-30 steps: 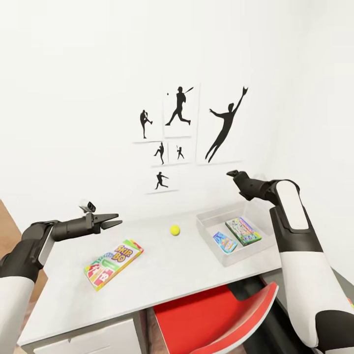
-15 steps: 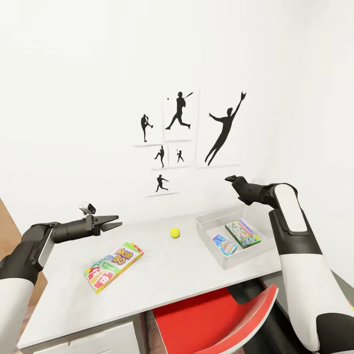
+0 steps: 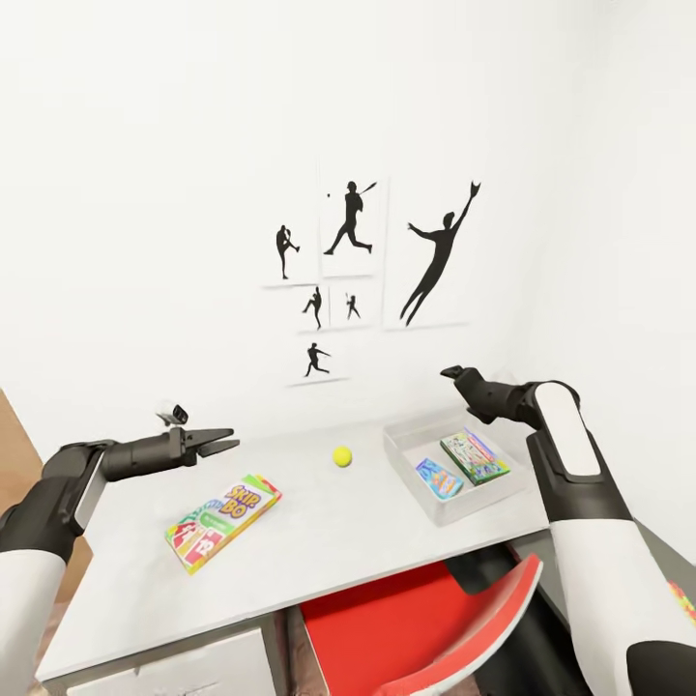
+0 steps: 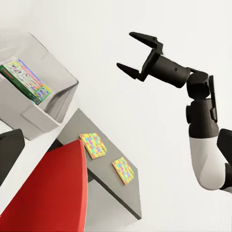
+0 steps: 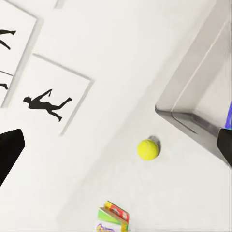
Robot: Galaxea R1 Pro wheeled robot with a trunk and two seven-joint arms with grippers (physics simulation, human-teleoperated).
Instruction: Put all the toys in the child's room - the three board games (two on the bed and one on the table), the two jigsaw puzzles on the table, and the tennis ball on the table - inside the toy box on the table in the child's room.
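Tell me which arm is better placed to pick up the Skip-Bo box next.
Left. The left gripper hangs open, empty, just above and beside the SKIP-BO box on the table. The right gripper is raised over the toy box, farther off, beyond the tennis ball.

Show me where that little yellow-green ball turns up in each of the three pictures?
Head view: the tennis ball lies on the table, between the SKIP-BO box and the toy box.
Right wrist view: the ball is near the middle.
Left wrist view: not in it.
Shared landmark: the toy box.
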